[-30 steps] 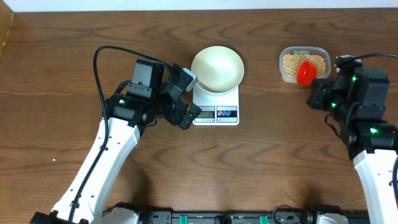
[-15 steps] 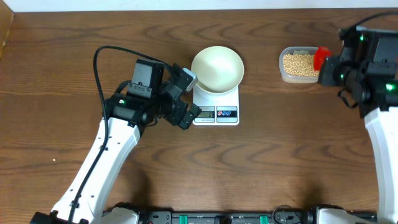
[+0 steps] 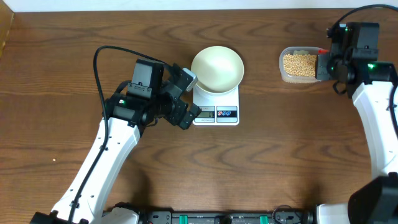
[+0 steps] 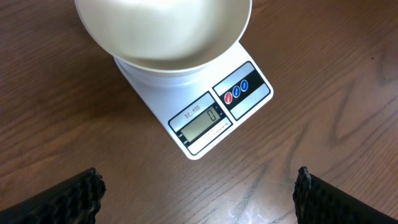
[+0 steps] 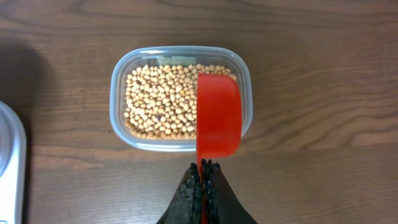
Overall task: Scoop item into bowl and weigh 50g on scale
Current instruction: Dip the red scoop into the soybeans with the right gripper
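Overhead: one cream bowl (image 3: 217,68) sits on the one scale (image 3: 216,107), just off the tips of the left fingers (image 3: 186,77). One clear tub (image 3: 303,65) is right by the right fingers (image 3: 323,62).

Left wrist: both fingers are spread wide with nothing between them, and the scale is just ahead on the counter (image 4: 323,112).

Right wrist: the fingers are pinched shut on the handle of one red scoop (image 5: 217,121). It hangs over the beans (image 5: 161,102), which are all in the tub.

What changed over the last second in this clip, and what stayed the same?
The right gripper, jaws shut on the red plastic scoop, swung toward the table's far edge, carrying the scoop from above the pale tan beans to the clear plastic tub's right side. Nothing grasped or released. The open left gripper, cream round bowl and white digital scale stayed put.
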Action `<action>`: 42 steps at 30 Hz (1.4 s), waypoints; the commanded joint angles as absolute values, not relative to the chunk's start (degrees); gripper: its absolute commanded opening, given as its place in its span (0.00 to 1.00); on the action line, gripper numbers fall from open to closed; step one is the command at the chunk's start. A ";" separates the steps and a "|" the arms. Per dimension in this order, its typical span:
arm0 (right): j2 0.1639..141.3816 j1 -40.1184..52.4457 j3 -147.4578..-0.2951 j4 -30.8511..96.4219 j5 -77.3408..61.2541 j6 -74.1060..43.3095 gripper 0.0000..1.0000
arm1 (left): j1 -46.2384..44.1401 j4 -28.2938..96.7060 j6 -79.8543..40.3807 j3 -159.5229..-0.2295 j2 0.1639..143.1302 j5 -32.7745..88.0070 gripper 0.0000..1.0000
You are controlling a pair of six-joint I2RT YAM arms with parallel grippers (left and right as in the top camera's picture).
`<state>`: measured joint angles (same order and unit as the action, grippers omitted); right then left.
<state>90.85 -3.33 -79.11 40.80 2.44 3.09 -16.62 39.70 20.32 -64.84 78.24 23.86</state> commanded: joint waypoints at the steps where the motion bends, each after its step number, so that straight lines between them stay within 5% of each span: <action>1: 93.78 -3.66 -80.07 39.62 4.38 4.40 0.01 | -16.58 39.83 20.01 -64.95 78.24 23.97 0.99; 15: 103.70 -3.68 -80.07 35.42 3.75 -1.89 0.01 | -16.58 39.83 20.01 -64.95 78.24 23.97 0.99; 42: 110.98 -10.28 -80.07 35.75 -28.18 -14.85 0.01 | -16.58 39.83 20.01 -64.95 78.24 23.97 0.99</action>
<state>107.81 -9.89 -79.94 35.11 -21.80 -13.13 -16.62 39.68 20.34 -64.84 78.24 23.86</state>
